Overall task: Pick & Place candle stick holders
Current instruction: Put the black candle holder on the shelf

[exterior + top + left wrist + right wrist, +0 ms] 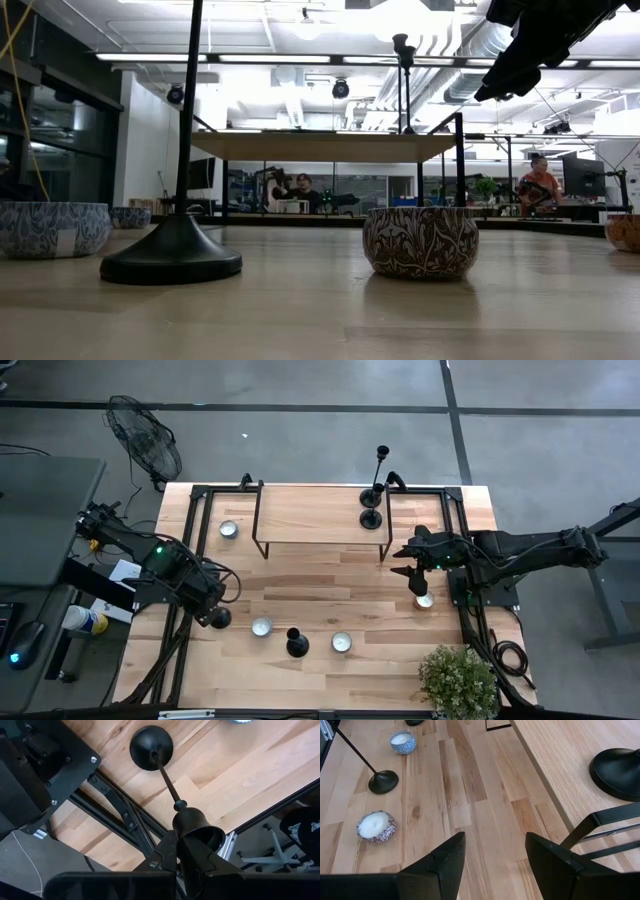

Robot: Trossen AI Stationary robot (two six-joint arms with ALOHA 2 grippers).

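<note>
The left gripper point(192, 852) is clamped on the top cup of a holder point(219, 617) near the table's left edge, gripping high so the base hangs straight. The right gripper point(495, 857) waits part open, empty, beside the shelf point(320, 515). Four holders show: two on the shelf, two on the table. Four candle bowls point(262, 627) lie about.

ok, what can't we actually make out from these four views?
- Left gripper: shut on a holder's cup; in the high view the arm hides that grip.
- Low view: the near holder has its top cut off by the picture's upper edge.
- Right gripper, open: the wrist view crops the shelf holder's base at the edge, stem unseen.
- Shelf holders: too small in the high view to show fine detail.
</note>
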